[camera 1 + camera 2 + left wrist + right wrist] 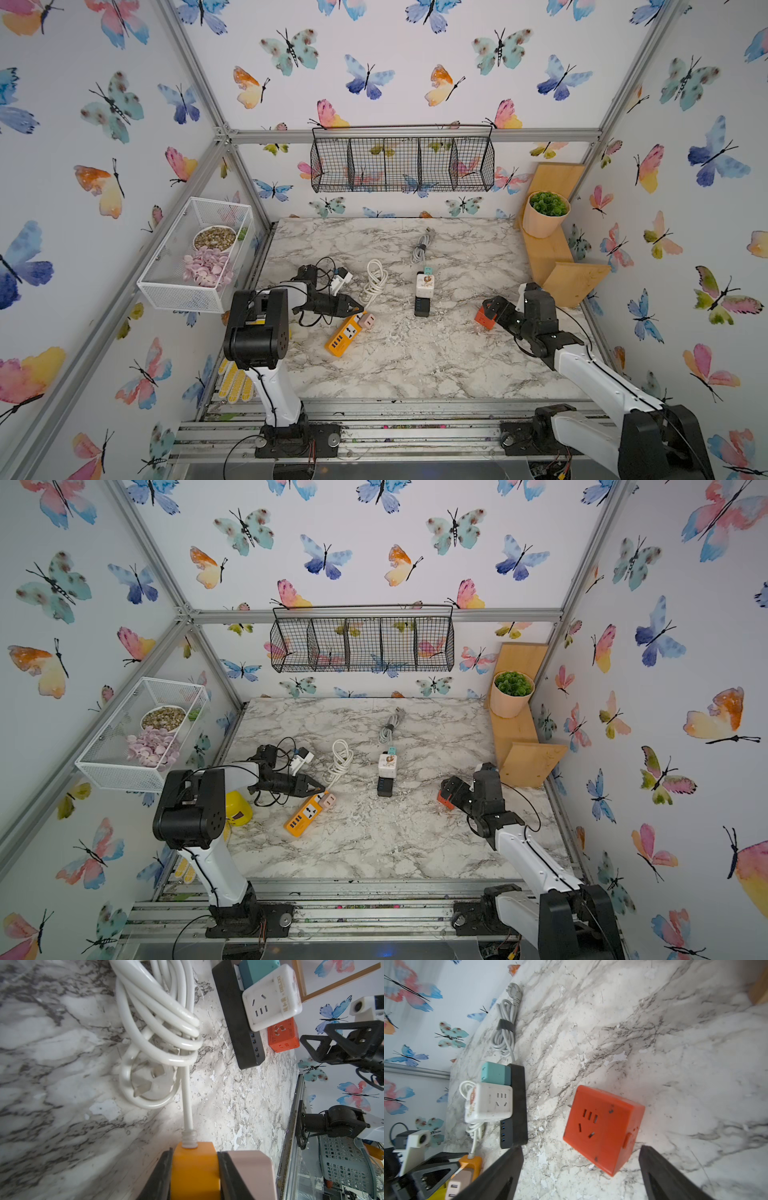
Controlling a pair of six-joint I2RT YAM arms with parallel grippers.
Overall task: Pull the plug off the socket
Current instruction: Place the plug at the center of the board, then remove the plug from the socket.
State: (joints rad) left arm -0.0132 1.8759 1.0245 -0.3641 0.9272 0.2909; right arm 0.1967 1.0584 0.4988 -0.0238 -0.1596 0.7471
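A yellow socket strip (344, 336) (302, 815) lies left of the table's middle, with a pink plug (368, 321) (328, 801) (249, 1169) seated at its far end. My left gripper (356, 309) (317, 789) (194, 1152) is shut on that end of the strip (195, 1169), one finger pressed against the pink plug's side. An orange cube plug (484, 320) (444, 800) (602, 1128) lies loose on the marble at the right. My right gripper (490, 308) (451, 787) (580, 1147) stands open just behind it, jaws wide apart and clear of it.
A black strip (422, 309) carrying a white cube (424, 284) and a teal adapter lies mid-table. The yellow strip's coiled white cord (375, 282) and a grey cord bundle (422, 247) lie behind. Wooden shelves with a plant pot (545, 216) stand back right; a yellow cup (237, 808) sits by the left arm.
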